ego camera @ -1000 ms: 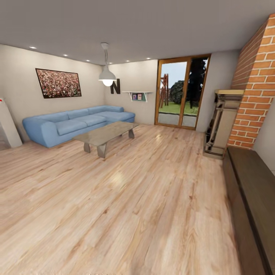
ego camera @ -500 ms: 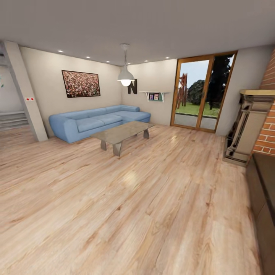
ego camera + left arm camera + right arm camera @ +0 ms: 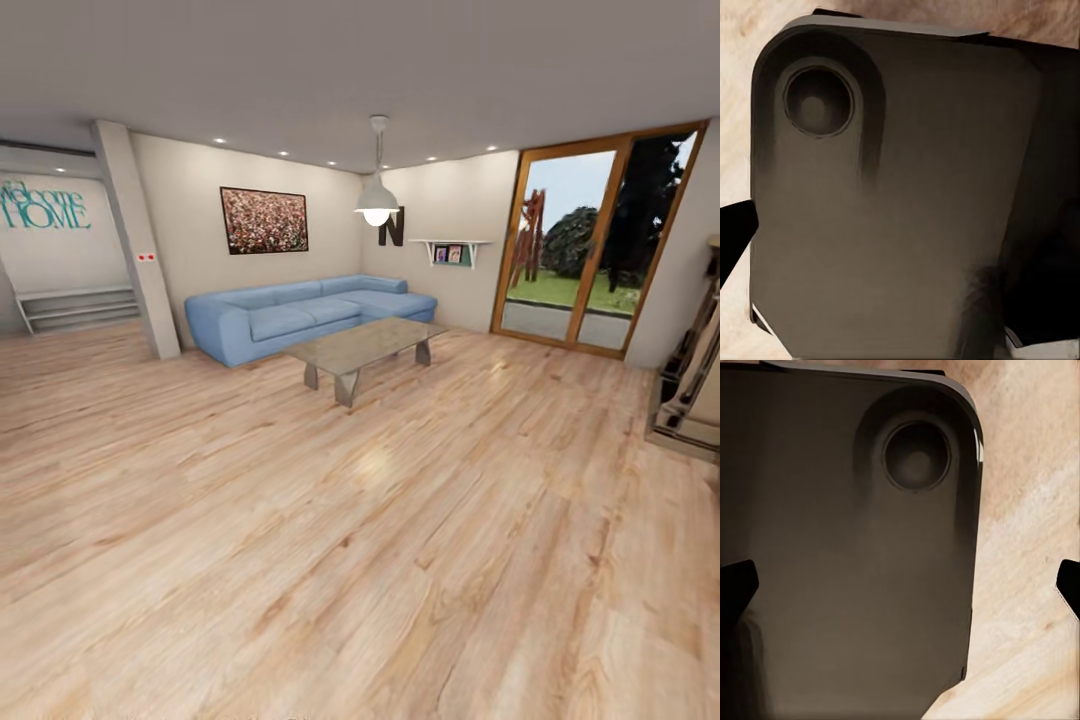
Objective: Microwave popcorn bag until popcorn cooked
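Pale wooden floor (image 3: 400, 560) stretches across a living room. Left of centre a blue sofa (image 3: 300, 315) sits against the wall under a framed picture (image 3: 264, 220), with a low coffee table (image 3: 362, 348) just in front and a hanging lamp (image 3: 377, 200) above. A glass door (image 3: 590, 245) opens onto a garden at the far right. Each wrist view looks down past a dark rounded robot part (image 3: 892, 202) to the floor; black tips of the right claw (image 3: 900, 577) stand at opposite edges, wide apart and holding nothing. How the left claw stands I cannot tell. The popcorn bag, microwave and bench are out of sight.
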### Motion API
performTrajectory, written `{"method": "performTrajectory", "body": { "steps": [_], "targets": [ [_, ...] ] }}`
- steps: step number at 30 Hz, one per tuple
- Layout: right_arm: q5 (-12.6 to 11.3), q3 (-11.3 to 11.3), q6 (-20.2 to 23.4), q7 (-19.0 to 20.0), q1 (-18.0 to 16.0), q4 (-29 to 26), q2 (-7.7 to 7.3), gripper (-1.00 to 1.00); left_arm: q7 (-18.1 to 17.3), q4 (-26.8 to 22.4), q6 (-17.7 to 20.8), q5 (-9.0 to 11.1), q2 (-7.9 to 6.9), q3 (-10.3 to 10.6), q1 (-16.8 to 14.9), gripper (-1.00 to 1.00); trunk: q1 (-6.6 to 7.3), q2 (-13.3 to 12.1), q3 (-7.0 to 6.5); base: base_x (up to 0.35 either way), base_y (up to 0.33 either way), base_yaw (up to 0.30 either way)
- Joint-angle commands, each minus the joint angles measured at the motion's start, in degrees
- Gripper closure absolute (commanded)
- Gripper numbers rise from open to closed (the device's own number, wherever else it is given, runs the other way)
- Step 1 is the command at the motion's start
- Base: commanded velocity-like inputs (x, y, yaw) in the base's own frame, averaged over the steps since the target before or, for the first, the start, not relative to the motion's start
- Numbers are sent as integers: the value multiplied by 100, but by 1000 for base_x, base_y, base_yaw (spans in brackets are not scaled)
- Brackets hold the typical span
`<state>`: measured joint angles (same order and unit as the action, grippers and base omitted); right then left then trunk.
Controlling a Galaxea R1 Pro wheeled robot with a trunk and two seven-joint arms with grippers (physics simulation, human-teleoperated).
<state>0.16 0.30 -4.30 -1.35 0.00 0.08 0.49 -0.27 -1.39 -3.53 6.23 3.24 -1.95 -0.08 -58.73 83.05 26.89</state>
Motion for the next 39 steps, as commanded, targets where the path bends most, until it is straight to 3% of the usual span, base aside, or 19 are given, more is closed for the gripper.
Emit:
{"method": "performTrajectory", "body": {
  "steps": [1, 5, 16, 20, 28, 30, 31, 32, 34, 39],
  "targets": [
    [5, 4, -19, -14, 0, 1, 2, -100, 5, 2, -77, 111, 1, -45, -1, -100, 0, 2, 4, 0, 0, 283],
    [3, 5, -18, -14, 0, 1, 2, -100, 19, 6, -201, 250, -4, -90, -1, -100, 0, 2, 4, 0, 0, 283],
    [2, 5, -18, -14, 0, 1, -5, -100, 33, 13, -227, 308, -22, -109, -1, -100, 0, 2, 4, 0, 0, 283],
    [2, 5, -18, -14, 0, 1, -5, -100, 43, 15, -211, 500, -36, -115, -1, -100, 0, 2, 4, 0, 0, 283],
    [2, 5, -18, -14, 0, 1, -2, -100, 44, 15, -188, 693, -245, -111, -1, -100, 0, 2, 4, 0, 0, 283],
    [2, 5, -18, -14, 0, 1, -1, -100, 39, 15, -191, 823, -314, -112, -1, -100, 0, 2, 4, 0, 0, 283],
    [2, 5, -18, -14, 0, 1, 2, -100, 36, 8, -190, 1264, -399, -110, -1, -100, 0, 2, 4, 0, 0, 283],
    [2, 5, -18, -14, 0, 1, 2, -100, 33, 8, -188, 1371, -423, -108, -1, -100, 0, 2, 4, 0, 0, 283],
    [2, 5, -18, -14, 0, 1, 1, -100, 27, 7, -179, 1507, -447, -92, -1, -100, 0, 2, 4, 0, 0, 283],
    [2, 5, -18, -14, 0, 1, 3, -100, 16, -1, -165, 1498, -464, -41, -1, -100, 0, 2, 4, 0, 0, 283]
  ]
}}
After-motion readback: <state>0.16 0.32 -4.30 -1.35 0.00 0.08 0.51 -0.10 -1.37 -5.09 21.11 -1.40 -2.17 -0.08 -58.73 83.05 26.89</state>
